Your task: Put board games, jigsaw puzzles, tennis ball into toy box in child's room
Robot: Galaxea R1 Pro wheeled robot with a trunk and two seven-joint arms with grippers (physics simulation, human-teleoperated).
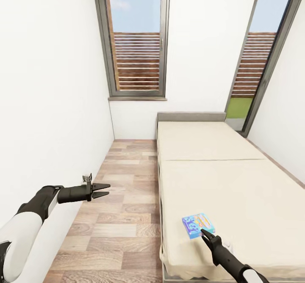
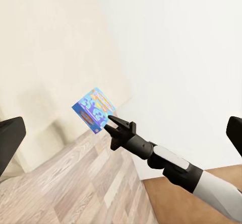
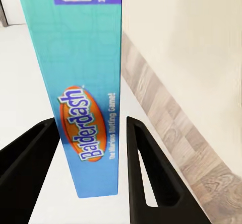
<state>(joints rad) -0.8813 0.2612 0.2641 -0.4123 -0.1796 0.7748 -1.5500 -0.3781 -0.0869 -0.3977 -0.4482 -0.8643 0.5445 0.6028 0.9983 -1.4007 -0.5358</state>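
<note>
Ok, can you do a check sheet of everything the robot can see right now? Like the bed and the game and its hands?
Surface: bed with a plain beige cover, grey headboard at the far end.
Job's things: one small blue board game near the bed's near edge; its side reads Balderdash.
Clutter: nothing seen.
Grippers: left end effector open, holding nothing, over the floor beside the wall. Right end effector is at the board game, its fingers on either side of the box; whether they are squeezing it cannot be told.
Cables: nothing seen.
Surroundings: wood-plank floor, white walls, two tall dark-framed windows.
</note>
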